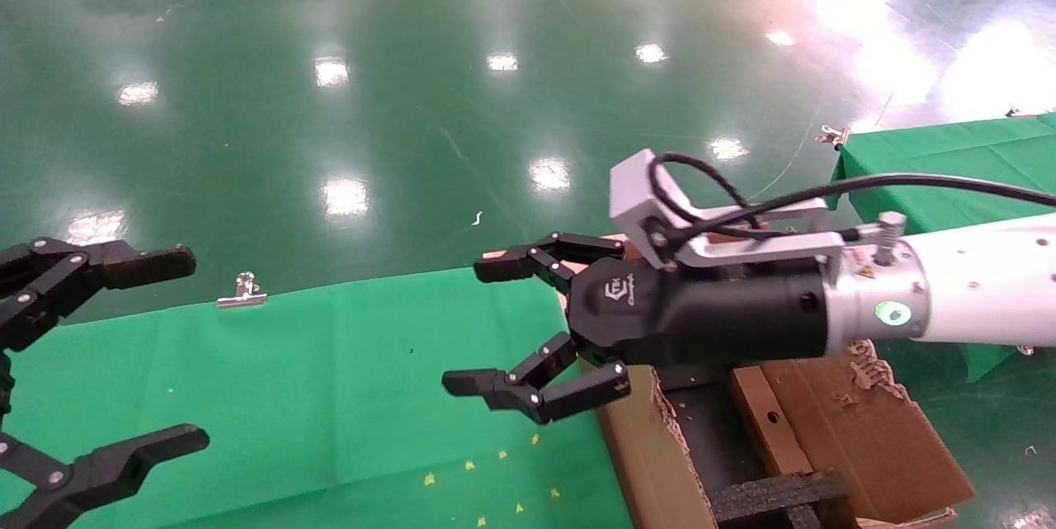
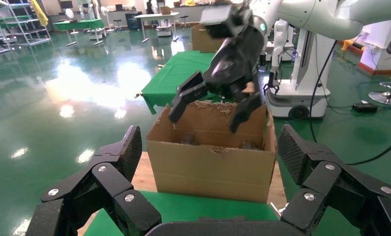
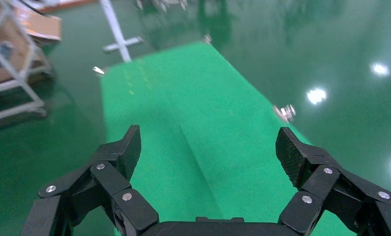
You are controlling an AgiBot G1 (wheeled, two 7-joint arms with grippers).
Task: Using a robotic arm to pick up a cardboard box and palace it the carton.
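My right pincer hangs released, empty, above the large brown corrugated carton at the worktop's right edge (small brown cardboard box inside, beside black foam bars).

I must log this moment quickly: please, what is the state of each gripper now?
Left gripper: open, holding nothing, over the green cloth.
Right gripper: open, holding nothing, beside the carton.

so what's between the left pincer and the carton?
Head view: only green cloth with a few yellow specks and a silver clip on its far edge between the open left pincer and the carton; the open right pincer hangs above that stretch.
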